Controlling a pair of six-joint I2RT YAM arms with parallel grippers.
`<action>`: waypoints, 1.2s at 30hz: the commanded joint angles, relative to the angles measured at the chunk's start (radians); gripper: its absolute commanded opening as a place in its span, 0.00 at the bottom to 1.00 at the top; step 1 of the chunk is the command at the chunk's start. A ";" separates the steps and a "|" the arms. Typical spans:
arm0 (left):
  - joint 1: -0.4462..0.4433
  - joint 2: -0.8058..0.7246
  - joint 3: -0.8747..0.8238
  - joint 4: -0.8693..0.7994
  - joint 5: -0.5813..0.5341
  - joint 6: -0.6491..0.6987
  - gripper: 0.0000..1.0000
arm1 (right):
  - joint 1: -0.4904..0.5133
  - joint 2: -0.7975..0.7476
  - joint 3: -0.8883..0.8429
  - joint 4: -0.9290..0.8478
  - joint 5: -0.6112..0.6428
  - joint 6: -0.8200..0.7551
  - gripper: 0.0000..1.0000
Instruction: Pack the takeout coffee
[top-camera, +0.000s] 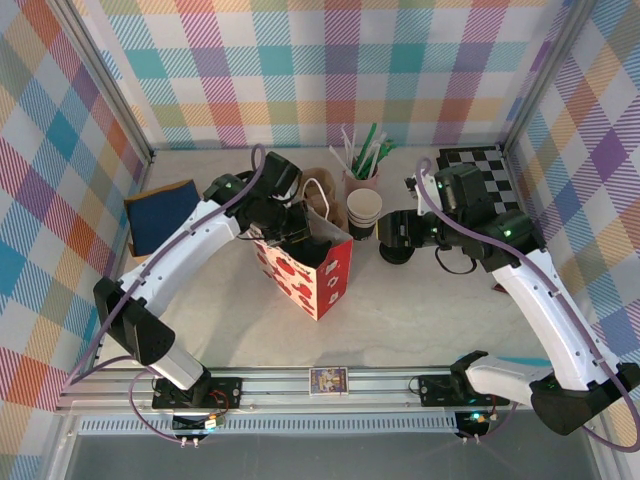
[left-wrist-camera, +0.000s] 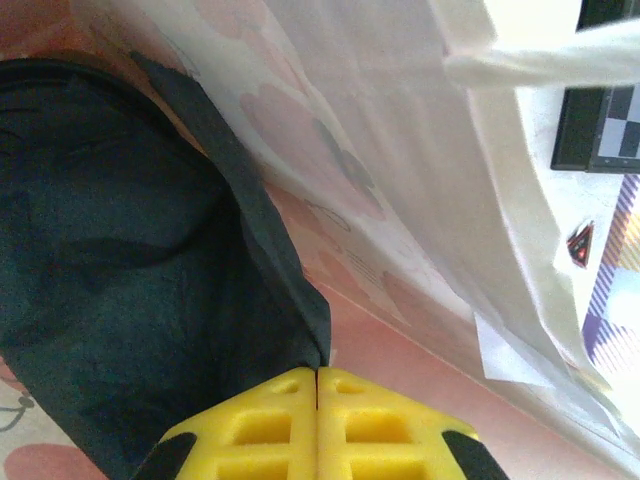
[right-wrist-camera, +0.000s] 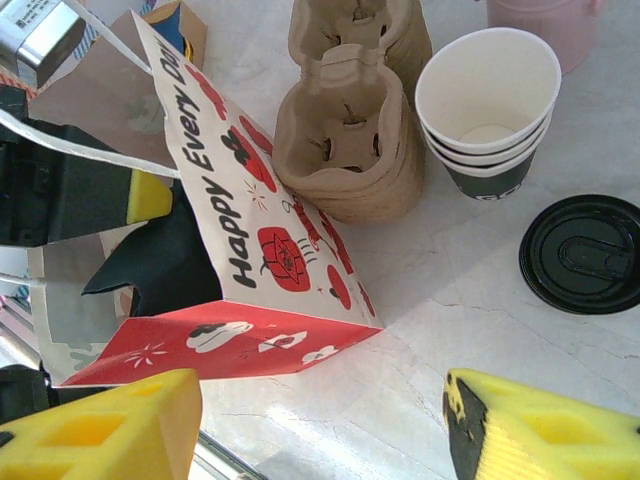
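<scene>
Yellow right fingers (right-wrist-camera: 530, 430) gape beside flat black lid (right-wrist-camera: 585, 255).
</scene>
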 joint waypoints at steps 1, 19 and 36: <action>0.010 0.023 0.041 -0.054 -0.018 0.032 0.00 | -0.008 0.001 -0.005 0.028 0.005 0.015 0.66; 0.009 -0.014 0.265 -0.161 -0.101 0.047 0.82 | -0.008 0.015 0.027 0.032 -0.001 0.009 0.67; 0.021 -0.091 0.380 -0.101 -0.118 0.010 0.82 | -0.008 0.044 0.038 0.042 -0.084 -0.011 0.67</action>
